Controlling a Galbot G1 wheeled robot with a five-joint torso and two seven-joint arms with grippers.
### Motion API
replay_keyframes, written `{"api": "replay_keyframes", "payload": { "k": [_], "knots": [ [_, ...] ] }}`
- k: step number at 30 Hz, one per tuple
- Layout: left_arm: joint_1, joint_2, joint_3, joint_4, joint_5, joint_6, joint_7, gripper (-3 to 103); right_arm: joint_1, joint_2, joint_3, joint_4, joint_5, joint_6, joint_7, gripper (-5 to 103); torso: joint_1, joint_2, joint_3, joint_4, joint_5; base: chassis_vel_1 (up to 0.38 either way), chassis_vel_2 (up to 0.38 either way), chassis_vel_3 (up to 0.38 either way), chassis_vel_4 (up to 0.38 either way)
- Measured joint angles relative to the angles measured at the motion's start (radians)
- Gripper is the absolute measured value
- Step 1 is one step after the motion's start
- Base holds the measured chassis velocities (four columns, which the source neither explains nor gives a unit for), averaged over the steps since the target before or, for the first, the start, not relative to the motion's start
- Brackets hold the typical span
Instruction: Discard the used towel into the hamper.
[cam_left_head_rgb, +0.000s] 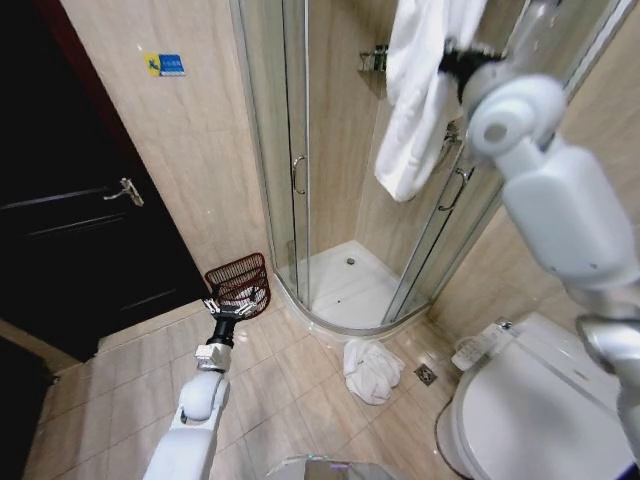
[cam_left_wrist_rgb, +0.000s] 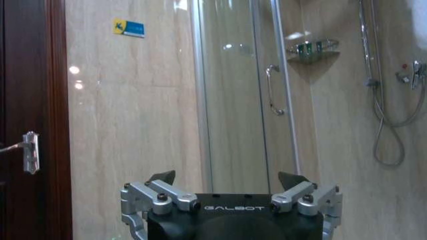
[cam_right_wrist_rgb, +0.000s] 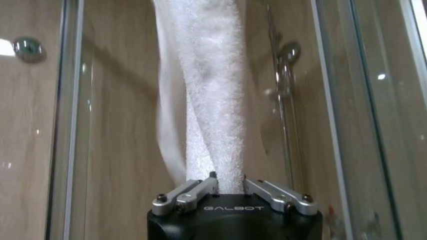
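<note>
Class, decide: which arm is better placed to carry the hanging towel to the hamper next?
Right. Its claw is shut on the hanging white towel. The left claw is open and empty, low beside the hamper.

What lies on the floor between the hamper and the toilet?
In the head view, a crumpled white towel lies on the tiles between the hamper and the toilet, beside the shower tray's curved edge.

Two white towels: one hanging towel just right of centre, one crumpled towel on the floor; one hamper; two tools.
</note>
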Motion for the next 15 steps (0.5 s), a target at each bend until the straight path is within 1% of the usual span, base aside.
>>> {"api": "replay_keyframes", "payload": {
  "k": [1, 2, 3, 5, 6, 7, 9, 11, 12, 15],
  "knots": [
    [-0.001, -0.002, 0.002, 0.002, 0.0, 0.0, 0.0, 100, -0.066, -0.02, 0.028, 0.033, -0.007, 0.004, -0.008, 3, 0.0, 0.0, 0.0, -0.0001, 0.0002, 0.0, 0.0, 0.0, 0.0],
    [-0.002, -0.002, 0.003, 0.002, -0.001, 0.0, -0.001, 100, -0.102, -0.028, 0.043, 0.049, -0.014, 0.008, -0.013, 3, 0.0, 0.0, 0.0, 0.0001, -0.0001, 0.0, 0.0, 0.0, 0.0],
    [-0.002, -0.002, 0.003, 0.002, -0.001, 0.0, -0.001, 100, -0.102, -0.028, 0.043, 0.049, -0.014, 0.008, -0.013, 3, 0.0, 0.0, 0.0, 0.0001, -0.0001, 0.0, 0.0, 0.0, 0.0],
    [-0.002, -0.003, 0.006, 0.001, -0.005, 0.0, -0.003, 100, -0.177, -0.042, 0.078, 0.078, -0.031, 0.015, -0.026, 3, 0.0, 0.0, 0.0, 0.0001, 0.0004, 0.0, 0.0, 0.0, 0.0],
    [-0.003, -0.004, 0.008, -0.002, -0.005, 0.0, -0.005, 100, -0.236, -0.053, 0.115, 0.103, -0.047, 0.02, -0.039, 3, 0.0, 0.0, 0.0, 0.0002, 0.0003, 0.0, 0.0, 0.0, 0.0],
    [-0.003, -0.004, 0.008, -0.002, -0.005, 0.0, -0.005, 100, -0.236, -0.053, 0.115, 0.103, -0.047, 0.02, -0.039, 3, 0.0, 0.0, 0.0, 0.0002, 0.0003, 0.0, 0.0, 0.0, 0.0],
    [-0.004, -0.005, 0.011, -0.003, -0.004, 0.0, -0.005, 100, -0.307, -0.062, 0.158, 0.13, -0.073, 0.032, -0.055, 3, 0.0, 0.0, 0.0, 0.0, -0.0001, 0.0, 0.0, 0.0, 0.0],
    [-0.004, -0.006, 0.012, -0.003, -0.003, 0.0, -0.005, 100, -0.321, -0.063, 0.166, 0.134, -0.078, 0.033, -0.058, 3, 0.0, 0.0, 0.0, 0.0, 0.0, 0.0, 0.0, 0.0, 0.0],
    [-0.003, -0.009, 0.017, -0.004, 0.002, 0.0, -0.007, 100, -0.377, -0.064, 0.204, 0.151, -0.095, 0.039, -0.069, 3, 0.0, 0.0, 0.0, 0.0003, -0.0003, 0.0, 0.0, 0.0, 0.0],
    [-0.001, -0.018, 0.024, -0.004, 0.014, -0.002, -0.009, 100, -0.486, -0.061, 0.268, 0.178, -0.112, 0.041, -0.079, 3, 0.0, 0.0, 0.0, 0.0002, -0.0003, 0.0, 0.0, 0.0, 0.0]
  ]
}}
